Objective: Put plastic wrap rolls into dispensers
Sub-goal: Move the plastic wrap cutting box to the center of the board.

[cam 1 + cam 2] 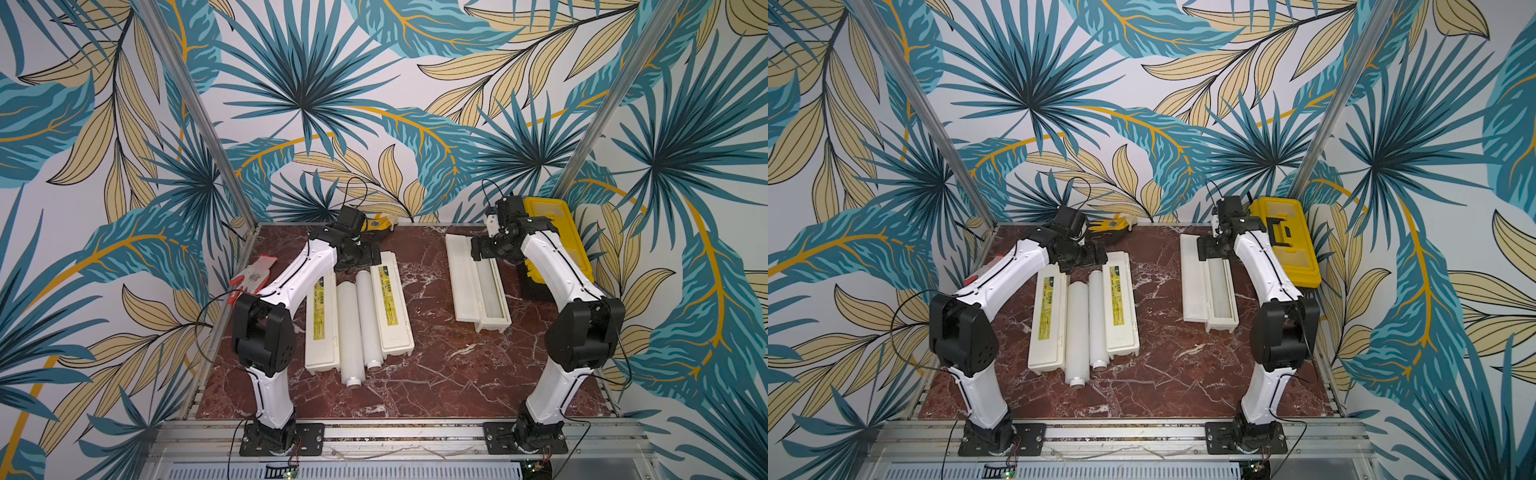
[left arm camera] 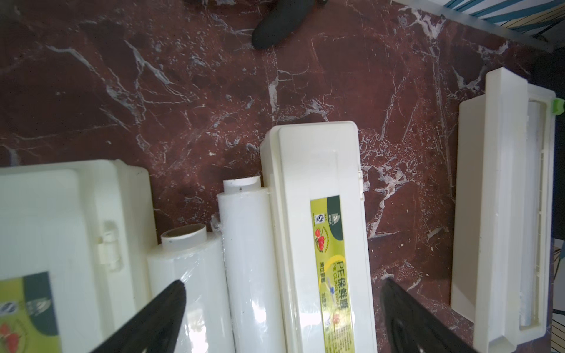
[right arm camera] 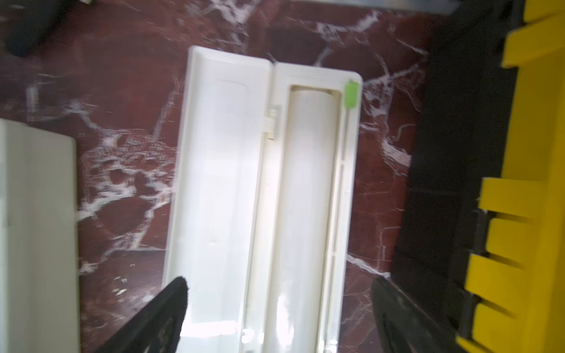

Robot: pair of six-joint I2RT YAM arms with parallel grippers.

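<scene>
At the 6 o'clock edge of the table [image 1: 436, 374], nearest to the arm bases, lay the hollow core ends of two loose plastic wrap rolls. The wider roll [image 1: 348, 332] and the slimmer roll [image 1: 368, 311] lay side by side and touching. They were packed between the left closed dispenser [image 1: 321, 328] and the right closed dispenser [image 1: 390, 307]. All four long axes ran from 6 to 12 o'clock.

Farther back, the left gripper [image 2: 282, 288] hung above the far ends of these rolls, with its fingers spread fully apart and nothing between them. The loose rolls reached from it toward 6 o'clock, so the left arm was clearly the nearer one. A grasp would probably need the jaws to close along the 9-to-3 line, across one roll.

At 3 o'clock, well apart, the open dispenser [image 1: 465, 286] had its lid folded flat toward 9 o'clock, and a third roll [image 3: 305, 198] lay in its trough. The right gripper [image 3: 279, 284] hung over its far end, also wide open and empty. Beside it at 3 o'clock stood a yellow toolbox [image 1: 557, 237].
</scene>
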